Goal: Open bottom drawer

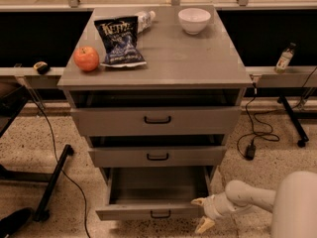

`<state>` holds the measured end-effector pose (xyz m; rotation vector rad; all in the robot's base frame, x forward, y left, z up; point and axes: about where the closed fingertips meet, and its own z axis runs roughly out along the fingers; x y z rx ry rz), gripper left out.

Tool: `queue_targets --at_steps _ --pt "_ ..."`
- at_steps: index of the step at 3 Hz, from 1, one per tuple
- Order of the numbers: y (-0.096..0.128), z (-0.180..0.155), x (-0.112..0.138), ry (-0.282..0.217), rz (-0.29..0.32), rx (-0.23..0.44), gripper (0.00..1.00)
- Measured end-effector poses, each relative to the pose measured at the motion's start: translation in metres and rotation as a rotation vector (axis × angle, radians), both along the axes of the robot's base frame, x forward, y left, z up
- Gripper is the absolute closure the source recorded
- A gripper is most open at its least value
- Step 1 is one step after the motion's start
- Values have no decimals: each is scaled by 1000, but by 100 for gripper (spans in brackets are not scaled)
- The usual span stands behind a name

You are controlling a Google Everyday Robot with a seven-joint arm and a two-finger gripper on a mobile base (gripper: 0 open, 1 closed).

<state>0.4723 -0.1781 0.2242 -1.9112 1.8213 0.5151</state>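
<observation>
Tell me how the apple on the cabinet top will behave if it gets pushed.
The apple looks round and smooth, so it would probably roll rather than slide. It sits near the left edge of the cabinet top, so a leftward push might send it off. The gripper is far below, beside the right front corner of the open bottom drawer.

There is one cabinet (178, 63) with three drawers: one top drawer (109, 122), one middle drawer (119, 156) and one bottom drawer (124, 213). Each front carries one black handle (157, 119), three in all. On the cabinet's top lie one apple (86, 58), one bag of chips (119, 41), one white bowl (194, 20) and one lying bottle (144, 19). A second bottle (285, 58) stands on the ledge to the right, making two. One gripper (201, 213), with two fingers spread apart, sits low at the bottom drawer's right front corner.
</observation>
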Motion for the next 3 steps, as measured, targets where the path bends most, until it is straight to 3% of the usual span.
queue_targets --at_steps 1,2,3 --pt "-5 17 5 -54 -28 1 23" --pt "2 26 32 -119 -52 28 28" --pt "7 31 71 -174 -78 44 46"
